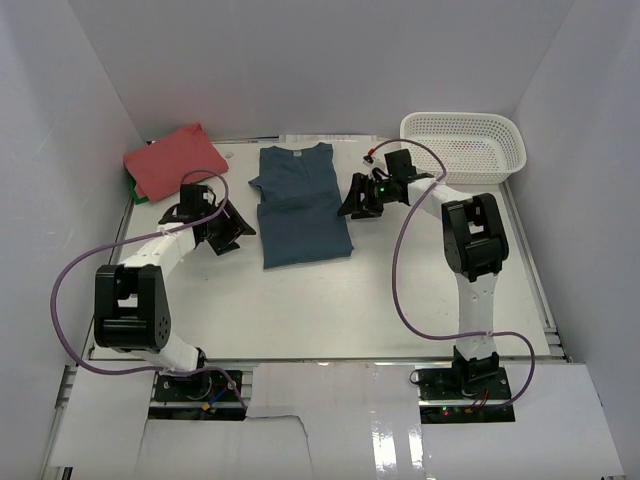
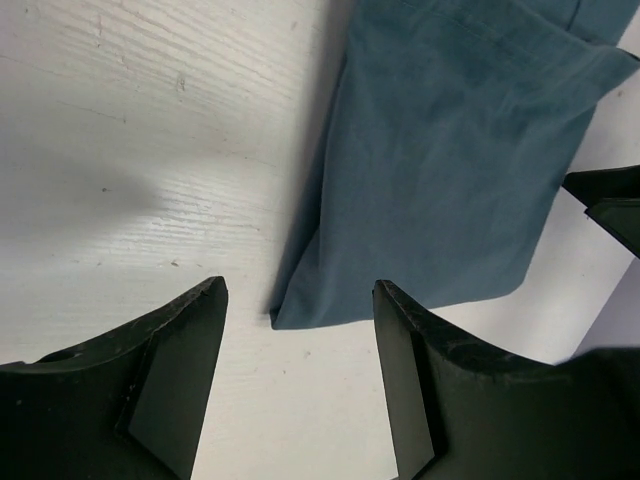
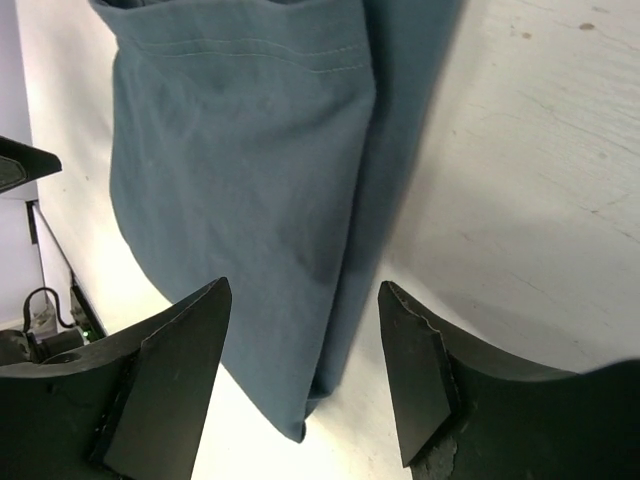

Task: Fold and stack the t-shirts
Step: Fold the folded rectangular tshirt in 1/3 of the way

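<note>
The dark teal-blue t-shirt (image 1: 302,206) lies on the white table at the middle back, its sides folded in to a narrow strip, neck toward the back. The coral-red t-shirt (image 1: 174,161) lies folded at the back left. My left gripper (image 1: 240,229) is open and empty just left of the blue shirt; its wrist view shows the shirt's folded corner (image 2: 440,180) between and beyond the jaws. My right gripper (image 1: 352,203) is open and empty at the shirt's right edge; its wrist view shows the folded edge (image 3: 250,190) under the open jaws.
A white lattice basket (image 1: 466,143) stands at the back right. Something green (image 1: 137,196) peeks out under the red shirt. White walls enclose the table on three sides. Purple cables loop beside both arms.
</note>
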Robot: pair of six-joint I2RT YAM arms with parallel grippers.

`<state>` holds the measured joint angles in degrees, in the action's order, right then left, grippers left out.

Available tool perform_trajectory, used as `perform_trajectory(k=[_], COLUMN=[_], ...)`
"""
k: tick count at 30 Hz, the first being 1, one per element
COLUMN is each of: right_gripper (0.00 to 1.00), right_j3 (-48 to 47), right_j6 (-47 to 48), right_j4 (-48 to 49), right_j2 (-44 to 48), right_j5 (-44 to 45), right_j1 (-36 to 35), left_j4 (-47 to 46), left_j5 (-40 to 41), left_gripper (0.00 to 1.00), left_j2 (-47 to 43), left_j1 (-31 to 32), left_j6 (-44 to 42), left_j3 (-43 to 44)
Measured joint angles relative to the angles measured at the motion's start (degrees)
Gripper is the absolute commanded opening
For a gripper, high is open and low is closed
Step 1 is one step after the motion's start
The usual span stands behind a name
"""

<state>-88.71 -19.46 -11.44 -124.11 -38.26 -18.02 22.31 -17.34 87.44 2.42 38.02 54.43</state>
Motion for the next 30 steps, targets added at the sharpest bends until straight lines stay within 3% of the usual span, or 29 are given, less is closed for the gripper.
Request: perform_trajectory(k=[14,20,28,29,30], right_gripper=[0.62,0.56,0.31,0.16,0.09], right_j3=[-0.55,-1.09,-1.64,-1.64,-1.62], right_j6=[0.39,0.26,-0.02,-0.07,-0.07], right_j4=[0.02,0.17,0.61,0.72,0.85], right_j2=[-2.95,-3.78,-5.35,-5.55,-5.73], right_j5=[0.15,-0.46,-1.64,-1.77,-1.73], right_j1=[-0.68,-0.98,-1.6,-1.62,-1.62], left_j4=[-2.03,-2.91,-3.02,-3.06,-3.04], left_j5=[0.61,1.07,1.75,1.79,1.79], left_gripper=[0.71,0.7,0.7,0.7,0.7], left_j2=[9.86,14.05,15.37,15.45,15.58], left_j1=[5.07,6.32,6.34,6.34,6.34], left_j6=[-0.55,-0.48,-0.83,-0.96,-1.07], left_j3=[3.28,5.14,7.13,7.26,7.39])
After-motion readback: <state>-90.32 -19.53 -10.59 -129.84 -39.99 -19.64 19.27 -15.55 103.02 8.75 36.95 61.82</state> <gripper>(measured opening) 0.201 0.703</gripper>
